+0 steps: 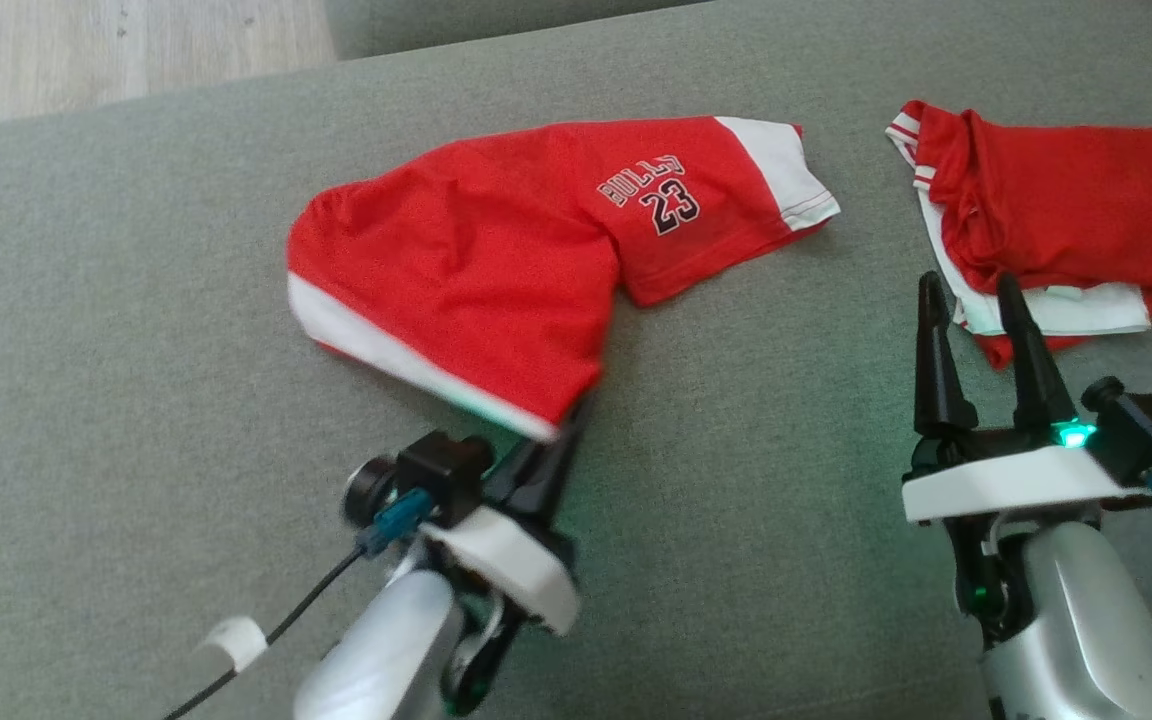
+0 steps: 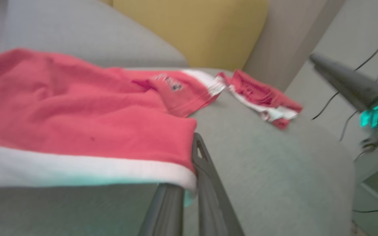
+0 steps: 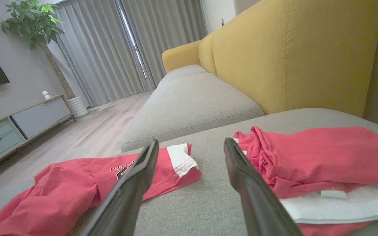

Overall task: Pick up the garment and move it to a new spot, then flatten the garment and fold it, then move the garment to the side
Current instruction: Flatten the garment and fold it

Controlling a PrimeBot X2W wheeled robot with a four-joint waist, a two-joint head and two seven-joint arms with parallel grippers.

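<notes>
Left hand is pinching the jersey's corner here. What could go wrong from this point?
1. The left hand pinches only the white-hemmed corner of the red jersey; such a thin grip may slip when lifted.
2. Held by one corner, the jersey will likely bunch rather than lie flat.
3. The open right hand hovers by the second red garment and could snag it.

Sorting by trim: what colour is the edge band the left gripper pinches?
White band on the red garment; it shows best in the left wrist view.
</notes>
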